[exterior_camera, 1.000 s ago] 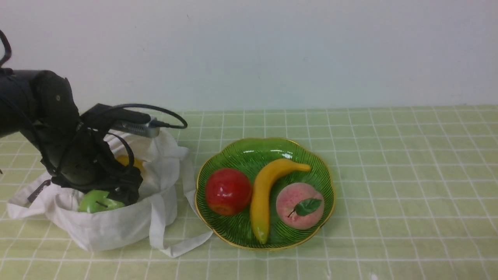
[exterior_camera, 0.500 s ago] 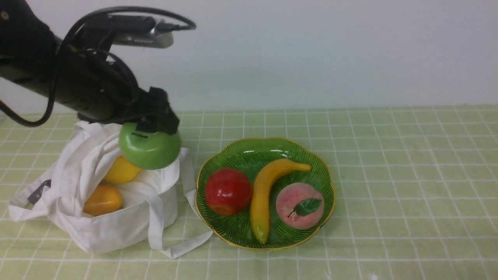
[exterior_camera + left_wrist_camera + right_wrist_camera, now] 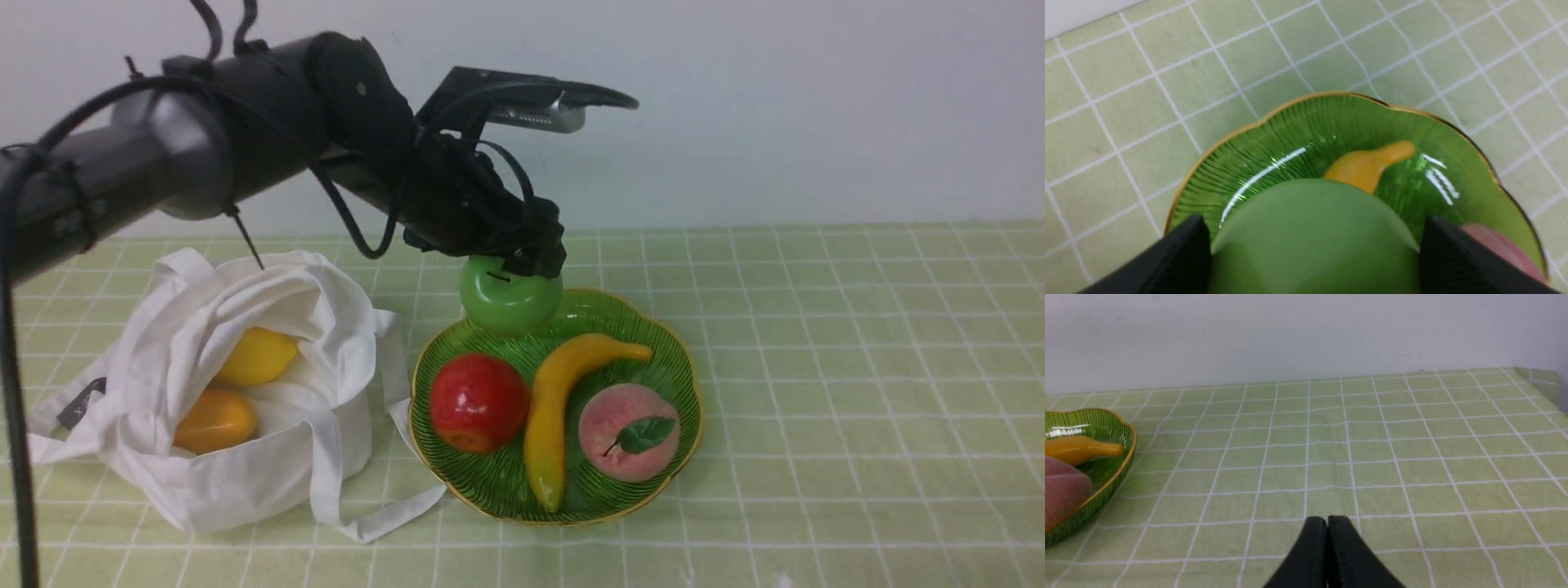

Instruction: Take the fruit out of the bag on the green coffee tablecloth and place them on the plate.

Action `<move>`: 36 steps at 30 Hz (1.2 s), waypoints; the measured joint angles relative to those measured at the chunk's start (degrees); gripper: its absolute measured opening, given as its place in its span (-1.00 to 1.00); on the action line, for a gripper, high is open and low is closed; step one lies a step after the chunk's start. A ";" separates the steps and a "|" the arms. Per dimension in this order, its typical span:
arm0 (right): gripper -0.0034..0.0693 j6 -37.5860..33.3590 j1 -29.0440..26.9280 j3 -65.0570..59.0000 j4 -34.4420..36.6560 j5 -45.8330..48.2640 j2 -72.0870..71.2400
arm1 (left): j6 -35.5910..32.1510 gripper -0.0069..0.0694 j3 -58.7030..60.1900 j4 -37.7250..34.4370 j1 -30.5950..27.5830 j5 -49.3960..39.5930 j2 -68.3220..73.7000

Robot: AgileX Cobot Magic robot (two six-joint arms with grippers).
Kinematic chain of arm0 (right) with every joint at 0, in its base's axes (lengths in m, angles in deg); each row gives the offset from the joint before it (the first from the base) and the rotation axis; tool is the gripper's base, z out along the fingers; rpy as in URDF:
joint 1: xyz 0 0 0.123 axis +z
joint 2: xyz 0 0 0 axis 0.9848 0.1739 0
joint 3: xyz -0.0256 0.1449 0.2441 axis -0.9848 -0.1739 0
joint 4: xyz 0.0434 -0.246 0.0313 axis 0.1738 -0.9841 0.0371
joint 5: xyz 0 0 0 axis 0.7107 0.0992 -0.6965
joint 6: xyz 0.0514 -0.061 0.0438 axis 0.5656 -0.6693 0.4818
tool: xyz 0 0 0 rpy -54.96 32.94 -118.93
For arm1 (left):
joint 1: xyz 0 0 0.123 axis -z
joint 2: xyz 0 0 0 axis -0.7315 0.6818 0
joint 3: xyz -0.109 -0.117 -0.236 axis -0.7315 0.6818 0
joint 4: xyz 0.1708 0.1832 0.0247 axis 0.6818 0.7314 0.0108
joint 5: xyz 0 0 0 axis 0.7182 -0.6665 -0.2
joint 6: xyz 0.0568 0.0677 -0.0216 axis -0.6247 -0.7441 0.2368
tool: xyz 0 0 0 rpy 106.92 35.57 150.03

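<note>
My left gripper (image 3: pixel 522 260) is shut on the green apple (image 3: pixel 508 300) and holds it over the far edge of the green plate (image 3: pixel 678 384). In the left wrist view the apple (image 3: pixel 1314 241) sits between my two black fingers (image 3: pixel 1449 261) above the plate (image 3: pixel 1249 147). The white bag (image 3: pixel 245 465) lies on the tablecloth (image 3: pixel 857 392) at the left, open, with a yellow lemon (image 3: pixel 255 356) and an orange oval fruit (image 3: pixel 214 420) inside. My right gripper (image 3: pixel 1327 520) is shut and empty, low over bare cloth right of the plate (image 3: pixel 1106 428); it does not show in the front view.
On the plate lie a red apple (image 3: pixel 478 402), a yellow banana (image 3: pixel 555 408) and a pink peach with a green leaf (image 3: pixel 630 431). The bag's strap (image 3: pixel 384 510) trails on the cloth left of the plate. A pale wall (image 3: pixel 735 106) stands behind the table.
My left gripper has lifted the green apple out of the bag and carried it to the right, to above the plate's far edge. The lemon and orange fruit now show in the bag.
</note>
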 joint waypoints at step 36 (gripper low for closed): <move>-0.93 0.00 0.00 0.00 0.00 0.00 0.00 | 14.59 -0.80 -4.92 15.45 0.07 -21.75 -15.16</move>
